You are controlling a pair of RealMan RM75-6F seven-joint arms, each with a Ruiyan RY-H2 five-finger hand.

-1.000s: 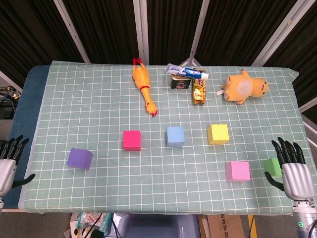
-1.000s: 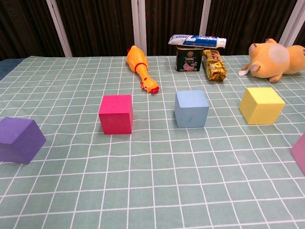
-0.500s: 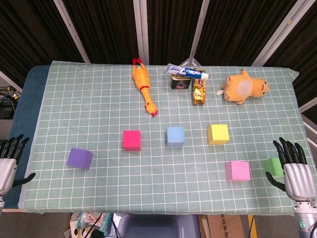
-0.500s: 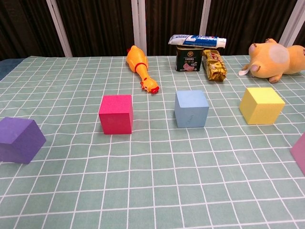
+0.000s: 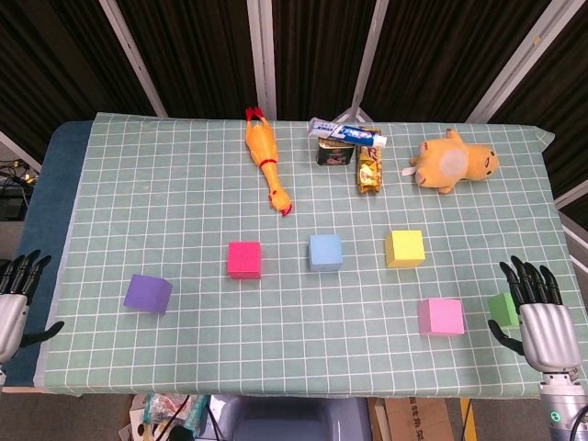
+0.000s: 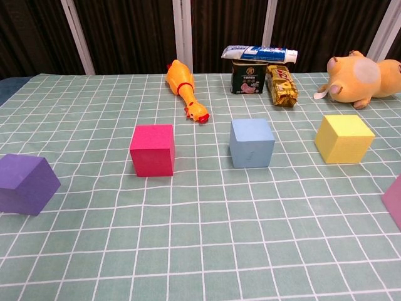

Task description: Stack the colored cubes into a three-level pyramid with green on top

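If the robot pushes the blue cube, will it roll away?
Probably not: the blue cube has flat faces and sits square on the checked cloth, so it should slide. It looks like foam, so likely light and slightly squashy.

Matt cubes (image 6: 152,149); wrinkled cloth (image 6: 188,251).

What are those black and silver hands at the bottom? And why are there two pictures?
They belong to a robot. Its left hand and right hand hang at the table's near edge, fingers spread, holding nothing. One picture looks down from its head, the other from its chest, lower and closer. On the checked cloth lie six cubes: purple cube, red cube, blue cube, yellow cube, pink cube and green cube. Further back lie a rubber chicken, a tin with toothpaste on top, and a plush toy.
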